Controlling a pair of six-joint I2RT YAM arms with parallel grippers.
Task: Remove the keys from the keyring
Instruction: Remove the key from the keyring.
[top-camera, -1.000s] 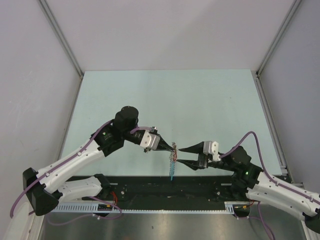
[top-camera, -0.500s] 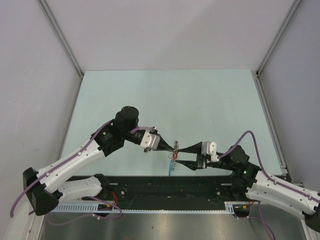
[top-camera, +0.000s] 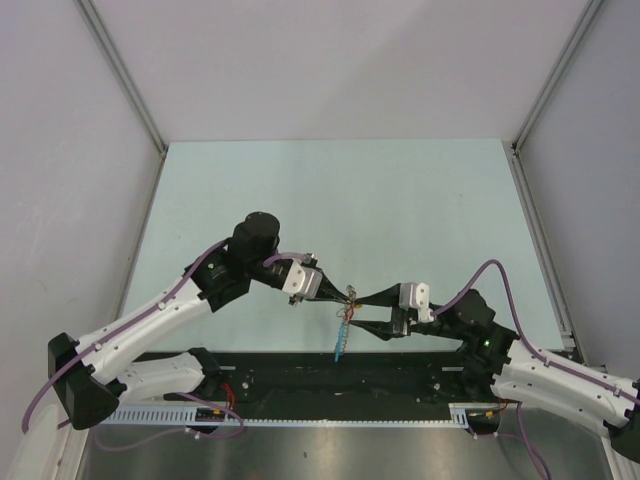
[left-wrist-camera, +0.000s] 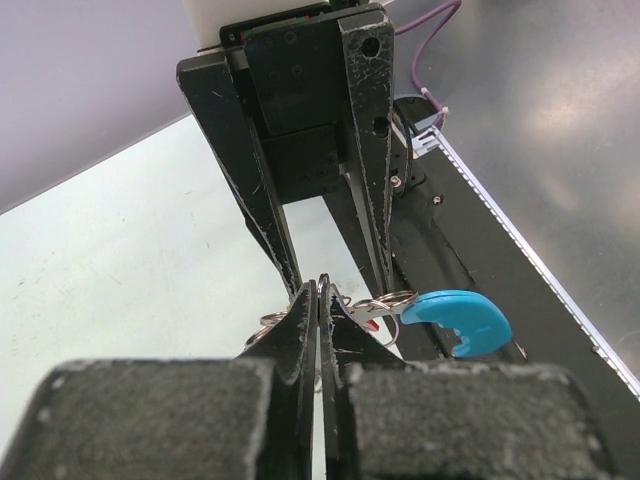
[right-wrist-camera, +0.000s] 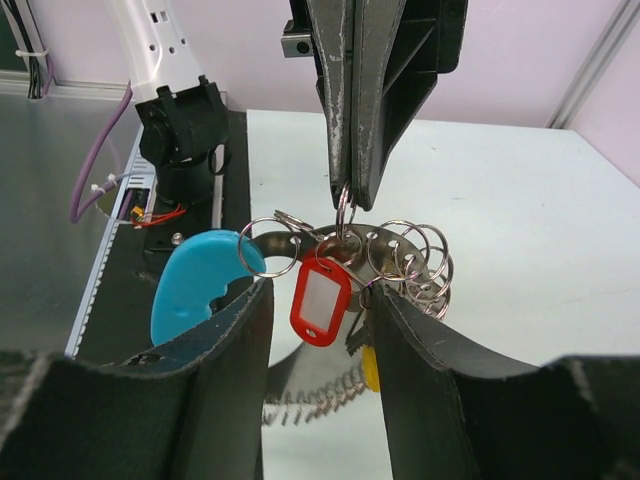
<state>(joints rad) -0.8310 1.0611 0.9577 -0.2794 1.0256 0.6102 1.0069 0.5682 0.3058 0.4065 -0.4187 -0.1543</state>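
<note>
The left jaws are pinched fully shut on one loop of the keyring, holding the bunch in the air above the counter so it dangles free. The right jaws stand wide open on either side of the red tag (gripping nothing yet), apparently lined up to close and pull. The blue arc hangs beside them.

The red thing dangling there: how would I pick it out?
Above the table's near edge, the left hand pinches a cluster of silvery rings. The red tag hangs just below, beside a blue piece; it alone has a pale window.
</note>
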